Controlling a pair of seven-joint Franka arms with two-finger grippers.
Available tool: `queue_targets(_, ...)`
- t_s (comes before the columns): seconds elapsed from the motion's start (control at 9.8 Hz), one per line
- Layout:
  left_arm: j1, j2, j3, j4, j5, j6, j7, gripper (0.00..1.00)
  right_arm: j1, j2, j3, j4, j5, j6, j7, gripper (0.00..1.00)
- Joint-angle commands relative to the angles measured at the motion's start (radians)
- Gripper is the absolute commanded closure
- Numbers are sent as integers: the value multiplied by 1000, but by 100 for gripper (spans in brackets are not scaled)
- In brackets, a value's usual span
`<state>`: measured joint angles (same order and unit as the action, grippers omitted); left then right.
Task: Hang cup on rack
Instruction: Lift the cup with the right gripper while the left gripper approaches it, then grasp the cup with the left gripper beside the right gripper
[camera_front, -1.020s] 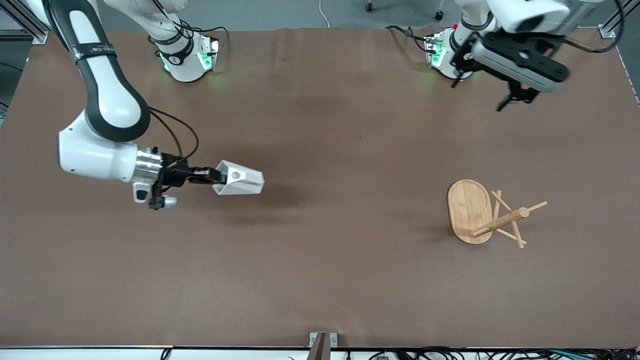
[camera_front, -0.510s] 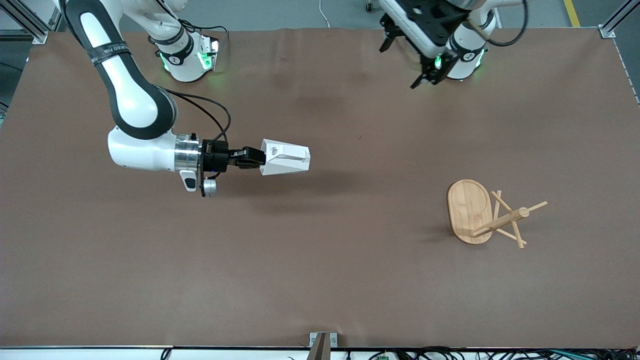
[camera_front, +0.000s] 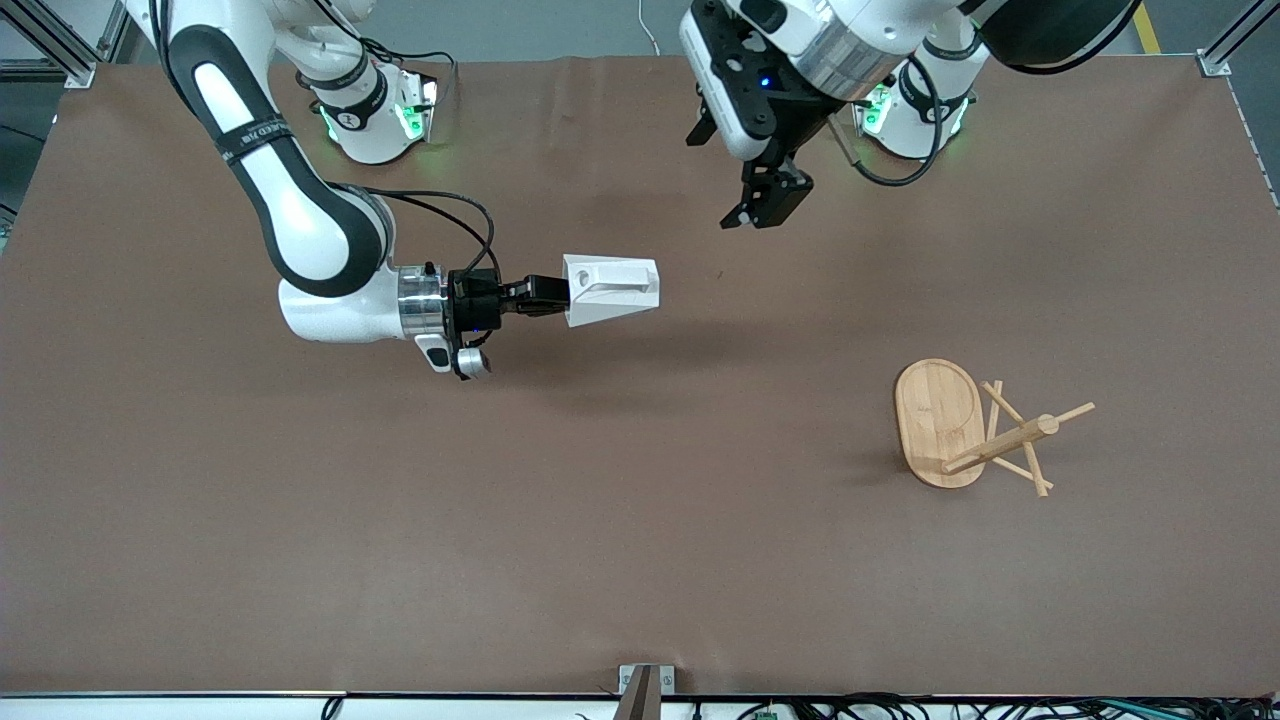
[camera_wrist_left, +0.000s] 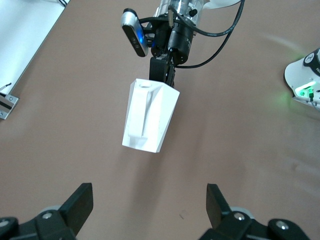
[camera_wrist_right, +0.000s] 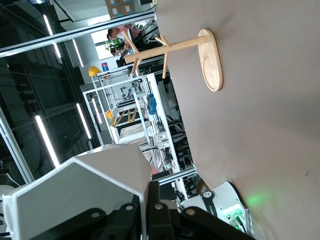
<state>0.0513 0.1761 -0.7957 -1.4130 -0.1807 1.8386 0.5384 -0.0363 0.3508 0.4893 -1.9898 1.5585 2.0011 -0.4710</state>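
Fingers of the right gripper (camera_front: 548, 296) are clenched on the wide end of the one cup (camera_front: 611, 289), held sideways over the bare middle of the table (camera_front: 640, 560); the left gripper (camera_front: 762, 205) hangs spread and empty over the strip near the bases; one rack (camera_front: 975, 428) stands toward the left arm's end, well apart from the cup, wide brown mat open between them.

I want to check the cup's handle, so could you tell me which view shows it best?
The left wrist view: the cup hangs whole in the right gripper, handle facing the camera. The front view shows it smaller, side-on; the right wrist view shows only part of its body, close up.
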Motion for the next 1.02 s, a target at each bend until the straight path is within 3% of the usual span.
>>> queue_targets(0.0, -57, 80, -8, 25, 88, -2, 12, 0, -20, -1, 69, -12, 66, -1, -41, 100)
queue_targets(0.41, -134, 172, -2, 42, 177, 5, 5, 0, -20, 4, 74, -32, 72, 2, -101, 100)
queue_targets(0.92, -136, 220, -2, 37, 214, 2, 5, 0, -17, 4, 74, -32, 72, 8, -110, 100)
